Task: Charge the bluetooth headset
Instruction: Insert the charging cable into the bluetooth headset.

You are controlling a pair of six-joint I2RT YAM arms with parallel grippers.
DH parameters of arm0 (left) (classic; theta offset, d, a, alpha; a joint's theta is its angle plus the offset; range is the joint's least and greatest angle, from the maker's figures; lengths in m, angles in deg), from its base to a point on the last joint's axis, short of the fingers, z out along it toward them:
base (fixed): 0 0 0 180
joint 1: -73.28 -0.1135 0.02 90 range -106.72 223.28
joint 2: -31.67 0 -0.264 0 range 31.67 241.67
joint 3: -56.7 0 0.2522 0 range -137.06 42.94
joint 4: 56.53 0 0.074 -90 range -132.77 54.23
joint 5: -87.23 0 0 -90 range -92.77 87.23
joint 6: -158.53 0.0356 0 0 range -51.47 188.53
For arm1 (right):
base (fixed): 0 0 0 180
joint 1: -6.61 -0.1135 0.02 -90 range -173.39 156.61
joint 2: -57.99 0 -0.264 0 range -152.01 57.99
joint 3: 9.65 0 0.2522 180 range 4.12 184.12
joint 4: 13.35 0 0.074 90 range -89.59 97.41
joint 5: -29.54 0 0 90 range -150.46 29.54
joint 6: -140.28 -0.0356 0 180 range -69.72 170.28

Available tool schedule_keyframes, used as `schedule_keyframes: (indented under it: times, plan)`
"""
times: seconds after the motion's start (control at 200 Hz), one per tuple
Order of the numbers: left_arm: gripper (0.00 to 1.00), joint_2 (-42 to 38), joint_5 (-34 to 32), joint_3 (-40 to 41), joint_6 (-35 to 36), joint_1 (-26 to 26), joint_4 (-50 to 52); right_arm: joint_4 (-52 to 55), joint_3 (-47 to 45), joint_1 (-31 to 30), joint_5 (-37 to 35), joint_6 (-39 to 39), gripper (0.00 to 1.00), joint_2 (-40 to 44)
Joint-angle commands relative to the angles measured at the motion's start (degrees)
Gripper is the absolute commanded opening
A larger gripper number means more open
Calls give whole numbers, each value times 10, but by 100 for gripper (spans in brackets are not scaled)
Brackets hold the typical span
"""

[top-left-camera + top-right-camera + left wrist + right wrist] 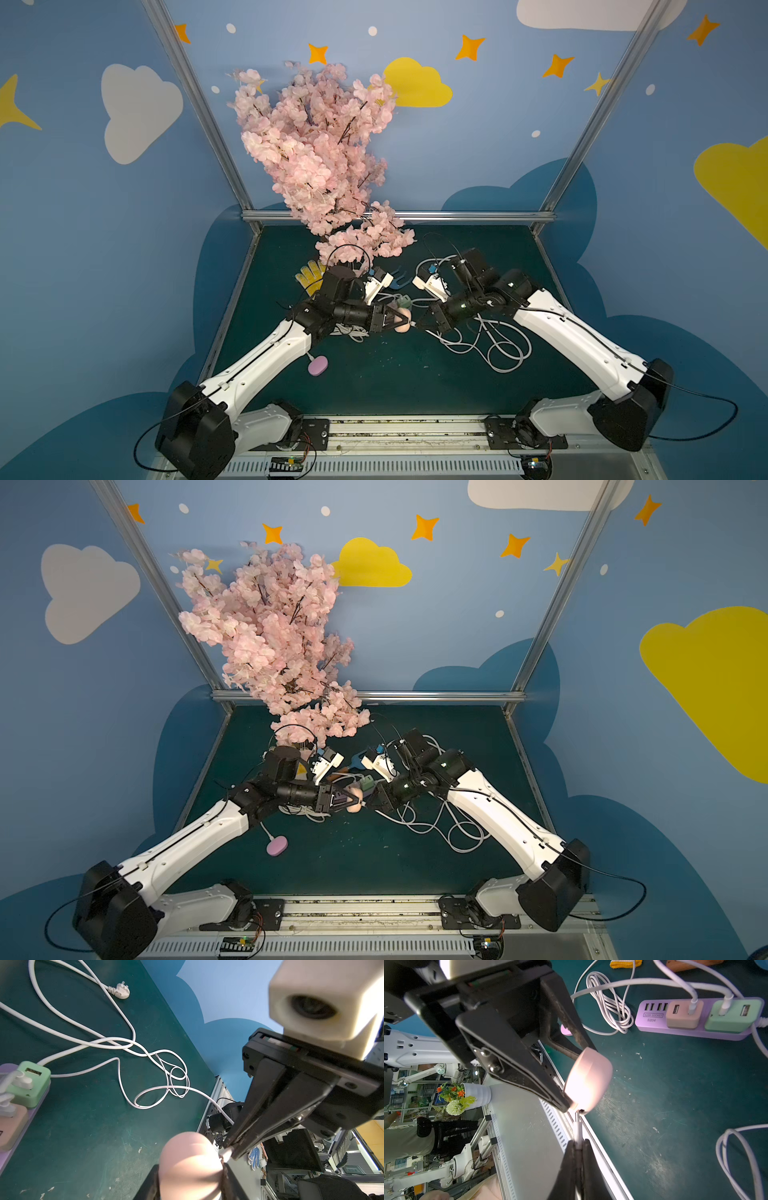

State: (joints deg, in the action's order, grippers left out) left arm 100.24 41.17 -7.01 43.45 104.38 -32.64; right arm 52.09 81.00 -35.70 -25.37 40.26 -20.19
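Cable plug is touching the pink headset case edge-on in the right wrist view; whether it is seated I cannot tell. The right gripper is pinching the plug tight, the left gripper is clamping the case. Both top views are showing the 2 grippers meeting over the table; the left wrist view is adding the cable looping toward a green adapter

Glare hides whether the cable plug sits inside the pink case.
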Motion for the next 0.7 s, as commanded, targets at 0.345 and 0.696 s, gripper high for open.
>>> schedule_keyframes:
  times: [0.345,0.696]
  plan:
    - [3,-8,27,-8,-1,0,-4,-10,9,7,8,7,0,-8]
    - [3,-9,26,-9,1,0,-4,-19,7,17,20,0,0,-2]
